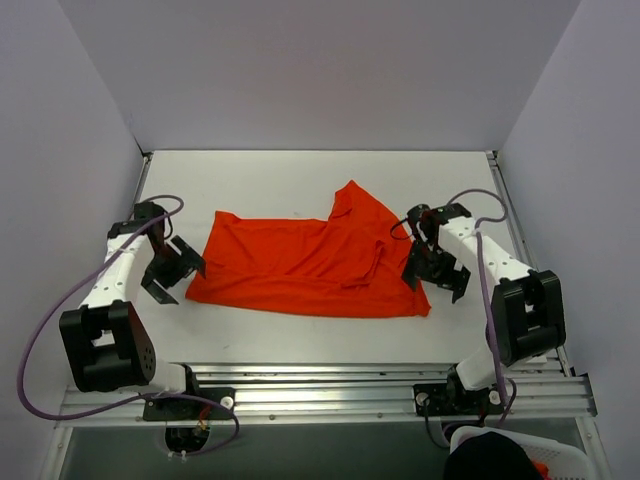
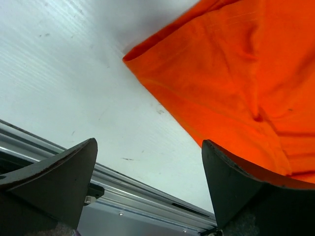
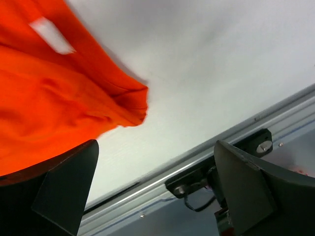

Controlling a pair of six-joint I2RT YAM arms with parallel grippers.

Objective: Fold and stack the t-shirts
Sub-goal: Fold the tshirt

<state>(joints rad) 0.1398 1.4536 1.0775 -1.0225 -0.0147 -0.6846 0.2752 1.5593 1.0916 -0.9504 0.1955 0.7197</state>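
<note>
Because the t-shirt [image 1: 310, 265] lay spread as a wide band across the middle of the bench [image 1: 300, 175], we had one arm posted at each of its short ends. The left end effector [image 1: 172, 272] hung just beside the t-shirt's left edge, jaws wide apart and holding nothing. The right end effector [image 1: 435, 270] sat at the t-shirt's right near corner, likewise gaping and empty. In both wrist views the cloth lay off to one side of the fingers, not between them. One flap peaked up on the t-shirt's far side, toward its right end, so we judged the fold unfinished. That symmetric stance, we reckoned, suited taking both ends together for the next fold.
</note>
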